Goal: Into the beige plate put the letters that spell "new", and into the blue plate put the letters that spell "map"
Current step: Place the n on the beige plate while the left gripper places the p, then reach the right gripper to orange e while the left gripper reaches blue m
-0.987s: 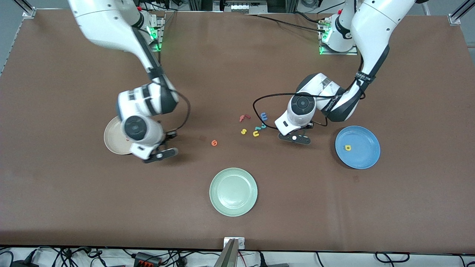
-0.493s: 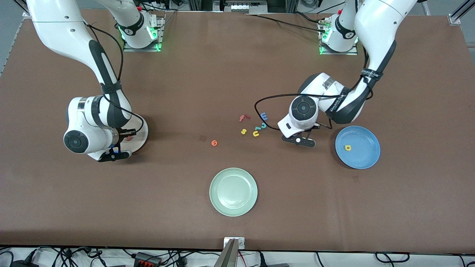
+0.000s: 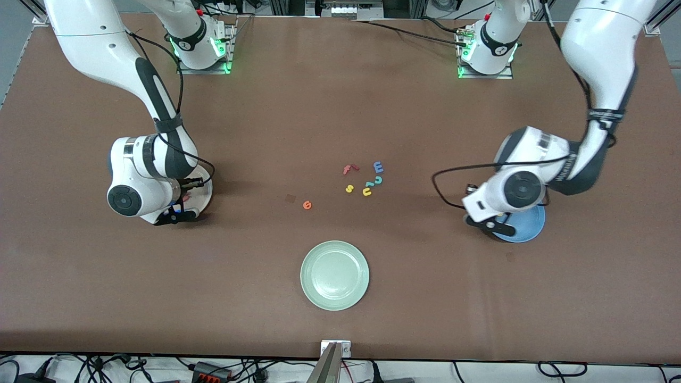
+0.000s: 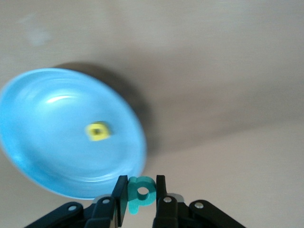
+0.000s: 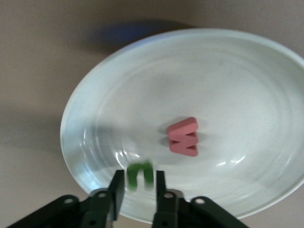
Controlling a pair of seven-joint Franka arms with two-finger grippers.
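Note:
My right gripper (image 5: 139, 190) hangs over the beige plate (image 5: 237, 71), near its rim. Its fingers stand slightly apart, open, and the dark green n (image 5: 140, 175) is blurred between them with a gap on each side. The salmon-red w (image 5: 184, 137) lies in that plate. My left gripper (image 4: 141, 194) is shut on the teal p (image 4: 141, 192), just over the rim of the blue plate (image 4: 57, 142), where the yellow a (image 4: 98, 131) lies. The orange e (image 3: 307, 205) and the blue m (image 3: 378, 167) lie on the table mid-way between the arms.
A red f (image 3: 349, 169), yellow s (image 3: 349, 188), yellow u (image 3: 367, 191) and teal c (image 3: 377, 180) lie clustered by the m. A pale green plate (image 3: 334, 275) sits nearer the front camera. The beige plate (image 3: 205, 189) and blue plate (image 3: 532, 226) are partly covered by the arms.
My left arm has swung from beside the letter cluster to the blue plate, carrying the p. My right gripper has settled over the beige plate and its fingers have parted from the n.

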